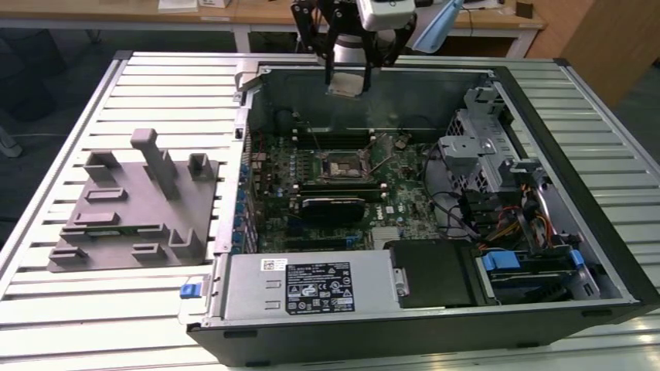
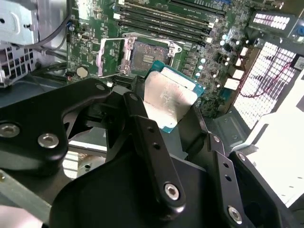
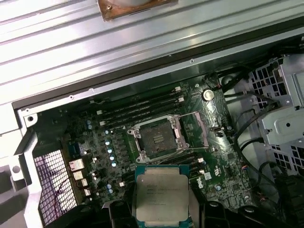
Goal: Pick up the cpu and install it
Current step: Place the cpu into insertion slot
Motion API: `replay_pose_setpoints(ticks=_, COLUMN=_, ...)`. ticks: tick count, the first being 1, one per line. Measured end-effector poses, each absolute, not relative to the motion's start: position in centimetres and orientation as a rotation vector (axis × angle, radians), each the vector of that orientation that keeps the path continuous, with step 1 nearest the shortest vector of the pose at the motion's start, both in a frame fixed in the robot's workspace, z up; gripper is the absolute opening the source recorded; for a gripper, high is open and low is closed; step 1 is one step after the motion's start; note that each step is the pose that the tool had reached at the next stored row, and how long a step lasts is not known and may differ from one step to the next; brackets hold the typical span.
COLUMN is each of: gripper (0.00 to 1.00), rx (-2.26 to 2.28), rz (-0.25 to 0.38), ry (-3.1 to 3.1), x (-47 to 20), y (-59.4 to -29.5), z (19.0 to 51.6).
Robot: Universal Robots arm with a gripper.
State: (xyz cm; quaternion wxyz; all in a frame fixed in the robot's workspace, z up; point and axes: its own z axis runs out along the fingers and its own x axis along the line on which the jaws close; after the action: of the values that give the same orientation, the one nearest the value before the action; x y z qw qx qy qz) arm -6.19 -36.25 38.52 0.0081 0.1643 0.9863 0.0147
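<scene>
Hanging clamped in the gripper (image 2: 168, 108), the cpu (image 2: 167, 97), silver-topped with a teal rim, was in the air at twelve o'clock from the open socket (image 1: 338, 165) in the exterior view. That socket sat on the green motherboard (image 1: 404, 179) inside the open computer case (image 1: 413, 334). At six o'clock from it, a power supply (image 1: 256, 292) carried a white printed label (image 1: 320, 287).

The cpu (image 3: 160, 194) has a silvery metal lid, dull and faintly scuffed, set on a green board rim. The claw (image 2: 168, 114) is black and smooth with a soft sheen, studded with bright steel bolts. The counter (image 1: 154, 85) is ribbed pale metal with a satin finish. The fixture block (image 1: 134, 209) looks like matt grey plastic. The motherboard (image 1: 397, 197) is green, and its socket frame (image 3: 176, 134) is shiny metal. The power supply (image 1: 258, 286) is bare grey metal under a paper label (image 1: 318, 287).
</scene>
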Motion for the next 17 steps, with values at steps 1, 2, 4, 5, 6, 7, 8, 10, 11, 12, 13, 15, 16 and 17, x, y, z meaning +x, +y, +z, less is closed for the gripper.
replay_pose_setpoints(ticks=1, gripper=0.53, rx=0.537, rz=0.046, ry=3.078, x=-6.19, y=-36.26, z=38.51)
replay_pose_setpoints(ticks=2, gripper=0.53, rx=0.564, rz=0.045, ry=3.073, x=-6.19, y=-36.26, z=38.5)
replay_pose_setpoints(ticks=4, gripper=0.53, rx=0.619, rz=0.045, ry=3.062, x=-6.19, y=-36.26, z=38.47)
replay_pose_setpoints(ticks=5, gripper=0.53, rx=0.647, rz=0.045, ry=3.056, x=-6.19, y=-36.26, z=38.45)
replay_pose_setpoints(ticks=6, gripper=0.53, rx=0.674, rz=0.044, ry=3.05, x=-6.19, y=-36.25, z=38.42)
replay_pose_setpoints(ticks=7, gripper=0.53, rx=0.703, rz=0.044, ry=3.043, x=-6.19, y=-36.25, z=38.4)
replay_pose_setpoints(ticks=8, gripper=0.53, rx=0.731, rz=0.043, ry=3.036, x=-6.19, y=-36.25, z=38.38)
replay_pose_setpoints(ticks=10, gripper=0.53, rx=0.784, rz=0.042, ry=3.023, x=-6.19, y=-36.25, z=38.31)
replay_pose_setpoints(ticks=11, gripper=0.53, rx=0.81, rz=0.042, ry=3.015, x=-6.19, y=-36.25, z=38.28)
replay_pose_setpoints(ticks=12, gripper=0.53, rx=0.835, rz=0.042, ry=3.008, x=-6.19, y=-36.25, z=38.25)
replay_pose_setpoints(ticks=13, gripper=0.53, rx=0.859, rz=0.041, ry=3.001, x=-6.19, y=-36.26, z=38.23)
replay_pose_setpoints(ticks=15, gripper=0.53, rx=0.909, rz=0.04, ry=2.986, x=-6.19, y=-36.26, z=38.18)
replay_pose_setpoints(ticks=16, gripper=0.53, rx=0.933, rz=0.04, ry=2.978, x=-6.19, y=-36.26, z=38.16)
replay_pose_setpoints(ticks=17, gripper=0.53, rx=0.957, rz=0.039, ry=2.97, x=-6.19, y=-36.26, z=38.14)
